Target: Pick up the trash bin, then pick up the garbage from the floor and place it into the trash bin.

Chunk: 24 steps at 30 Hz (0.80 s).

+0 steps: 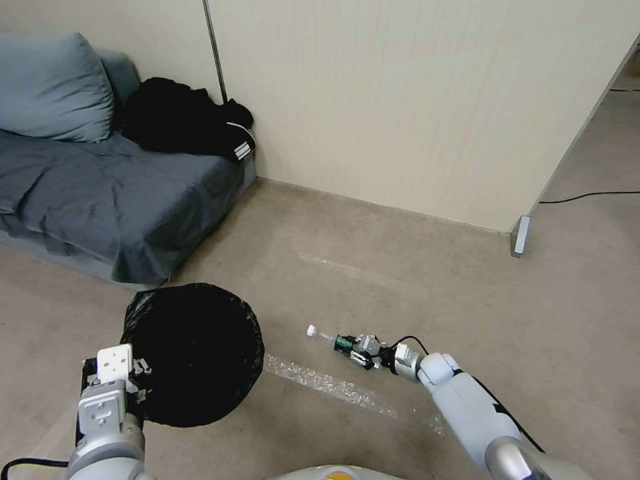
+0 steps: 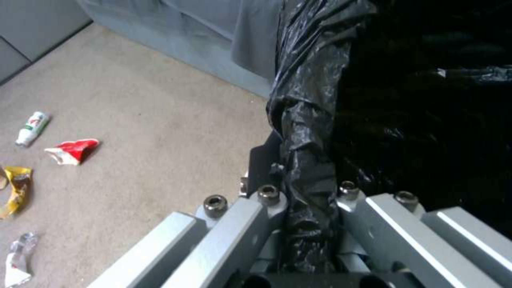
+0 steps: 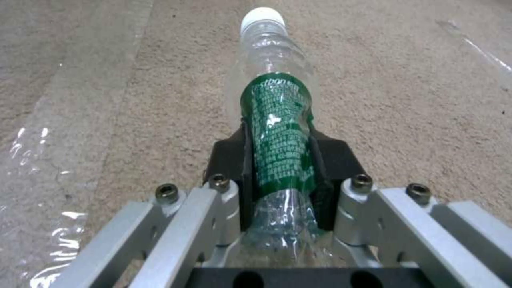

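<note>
Clamped on the folded black bag at the rim, the left gripper (image 2: 309, 224) holds the small round black-lined trash bin (image 1: 193, 353) at seven o'clock in the head view. At five o'clock the right gripper (image 3: 280, 176) pinches a clear plastic bottle with a green label (image 3: 275, 132) low over the beige carpet (image 1: 400, 267). To do this well, I judge the bottle should rise level, cap clearing the rim, before release over the opening.

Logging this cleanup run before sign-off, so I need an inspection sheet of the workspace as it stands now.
Surface: beige carpet with clear tape strips.
Job's things: trash bin, black-lined, held; green-label bottle, white cap, clamped.
Clutter: small bottle, red wrapper, yellow wrapper on the floor.
Grippers: left gripper shut on the bin's rim; right gripper shut on the bottle.
Cables: black cable along the floor.
Surroundings: grey sofa, partition wall.
</note>
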Motion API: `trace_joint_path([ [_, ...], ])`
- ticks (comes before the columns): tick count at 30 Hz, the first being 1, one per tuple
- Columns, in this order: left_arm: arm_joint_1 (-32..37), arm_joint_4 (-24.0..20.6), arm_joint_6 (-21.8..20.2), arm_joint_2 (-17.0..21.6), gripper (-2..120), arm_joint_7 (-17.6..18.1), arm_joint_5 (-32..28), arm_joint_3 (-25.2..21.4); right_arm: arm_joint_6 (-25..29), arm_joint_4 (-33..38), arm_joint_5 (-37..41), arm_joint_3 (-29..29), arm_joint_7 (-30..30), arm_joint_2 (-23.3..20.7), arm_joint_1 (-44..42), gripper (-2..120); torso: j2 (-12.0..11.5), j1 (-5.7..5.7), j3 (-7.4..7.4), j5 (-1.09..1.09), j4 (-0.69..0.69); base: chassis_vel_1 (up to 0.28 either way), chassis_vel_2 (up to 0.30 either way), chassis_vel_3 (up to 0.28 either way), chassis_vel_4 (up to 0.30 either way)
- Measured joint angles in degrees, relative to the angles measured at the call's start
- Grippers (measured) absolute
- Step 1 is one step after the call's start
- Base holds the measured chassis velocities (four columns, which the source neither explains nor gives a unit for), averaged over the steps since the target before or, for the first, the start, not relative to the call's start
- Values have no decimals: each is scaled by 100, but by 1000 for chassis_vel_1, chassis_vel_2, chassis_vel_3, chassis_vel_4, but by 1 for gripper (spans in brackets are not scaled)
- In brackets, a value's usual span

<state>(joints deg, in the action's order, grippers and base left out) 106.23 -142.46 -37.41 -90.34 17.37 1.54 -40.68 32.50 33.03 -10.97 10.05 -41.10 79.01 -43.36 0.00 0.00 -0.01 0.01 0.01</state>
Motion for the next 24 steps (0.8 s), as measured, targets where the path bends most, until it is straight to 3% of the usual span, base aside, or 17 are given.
trace_joint_path([
  [6,-7,2,0,-5,1,0,-1,28,112,-20,12,87,55,13,8,18,0,0,0,-2,-1,0,0,0,0],
  [10,-5,24,-6,-4,1,0,-13,68,317,374,478,137,282,52,-80,18,-1,0,1,-2,-2,0,0,0,0],
  [12,0,51,-9,16,1,-1,-24,85,223,1378,1069,-7,492,-35,-406,18,-1,0,2,-1,-1,0,0,0,0],
  [14,4,59,-10,22,1,-1,-22,92,138,1799,1215,-54,566,-82,-536,18,-1,0,1,0,-1,0,0,0,0],
  [15,18,70,-8,26,1,-1,-11,127,-47,2741,1496,-153,719,-199,-787,18,-1,0,1,-4,-2,0,0,0,0],
  [17,26,94,3,24,1,-5,23,188,-328,3956,1799,-298,910,-339,-1069,18,0,0,1,-1,-1,0,0,0,0],
  [18,26,94,3,24,1,-5,23,188,-328,3956,1799,-298,910,-339,-1069,18,0,0,1,-1,-1,0,0,0,0],
  [19,27,105,10,23,1,-4,43,213,-455,4572,1943,-358,992,-401,-1198,18,0,0,0,-3,-1,0,0,0,0],
  [22,26,115,15,23,1,-5,54,235,-567,5155,2086,-451,1081,-459,-1329,18,0,0,0,-2,-1,0,0,0,0],
  [23,21,128,19,27,1,-6,58,248,-682,5846,2287,-606,1185,-536,-1470,18,0,0,0,-1,-2,0,0,0,0],
  [24,19,130,21,28,1,-6,59,252,-728,6049,2363,-661,1228,-568,-1503,18,0,0,0,-2,0,0,0,0,0],
])
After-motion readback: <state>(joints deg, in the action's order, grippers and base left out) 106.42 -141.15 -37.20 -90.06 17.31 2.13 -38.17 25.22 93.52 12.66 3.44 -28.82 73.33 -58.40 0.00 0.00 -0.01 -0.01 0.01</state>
